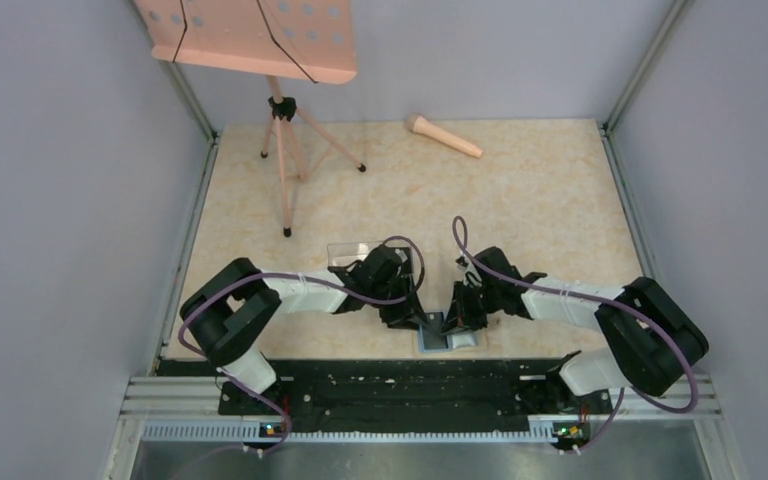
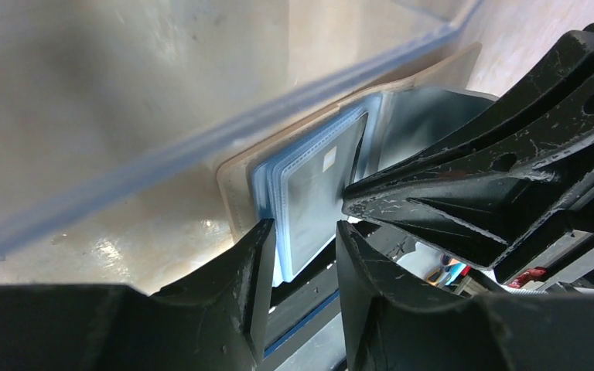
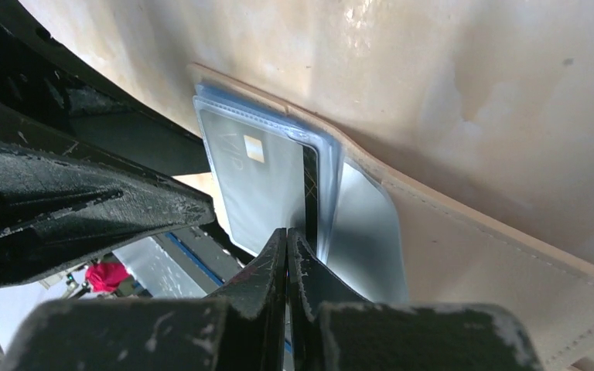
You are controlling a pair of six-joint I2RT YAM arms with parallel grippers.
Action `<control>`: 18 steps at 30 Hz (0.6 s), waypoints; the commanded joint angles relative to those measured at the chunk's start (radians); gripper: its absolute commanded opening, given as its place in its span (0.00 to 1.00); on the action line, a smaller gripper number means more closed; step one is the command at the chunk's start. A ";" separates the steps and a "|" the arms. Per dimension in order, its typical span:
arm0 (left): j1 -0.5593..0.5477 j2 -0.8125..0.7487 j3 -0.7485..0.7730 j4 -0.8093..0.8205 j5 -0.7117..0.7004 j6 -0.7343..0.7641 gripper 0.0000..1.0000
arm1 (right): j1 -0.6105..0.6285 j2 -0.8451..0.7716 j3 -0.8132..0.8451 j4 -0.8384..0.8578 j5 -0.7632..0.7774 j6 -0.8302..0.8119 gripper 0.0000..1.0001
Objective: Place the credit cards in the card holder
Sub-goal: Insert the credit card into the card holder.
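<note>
Tabletop from above: carries the card holder, lying open at the near edge between the two arms. Has the left gripper and the right gripper side by side directly over it, close together. Has a clear plastic box just behind the left gripper, contents not discernible. Has a pink music stand and a pink microphone well apart at the far end.

Left wrist: looks past fingers standing partway apart, with the lower end of the holder's light blue sleeve stack in the gap. Cannot tell whether pinched or merely framed. Shows a grey card with a small chip tucked in the front sleeve, tan cover behind, box wall alongside on the left, the other arm's black fingers crowding in from the right.

Right wrist: shows jaws pressed tight together, tips at the bottom edge of the sleeves. Cannot tell whether anything thin sits between them. Shows the chip card inside a clear pocket, more pockets fanned behind it, tan stitched cover spread on the table.
</note>
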 commanded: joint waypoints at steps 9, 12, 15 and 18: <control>-0.018 0.028 0.045 0.019 0.000 0.020 0.36 | 0.010 0.046 -0.011 0.029 0.026 -0.016 0.00; -0.029 -0.003 0.072 0.004 -0.022 0.040 0.34 | 0.010 0.043 -0.008 0.026 0.022 -0.017 0.00; -0.038 -0.026 0.098 -0.055 -0.041 0.058 0.34 | 0.010 0.030 -0.003 0.021 0.016 -0.018 0.00; -0.043 -0.033 0.122 -0.094 -0.060 0.072 0.34 | 0.010 -0.001 0.016 -0.001 0.021 -0.021 0.00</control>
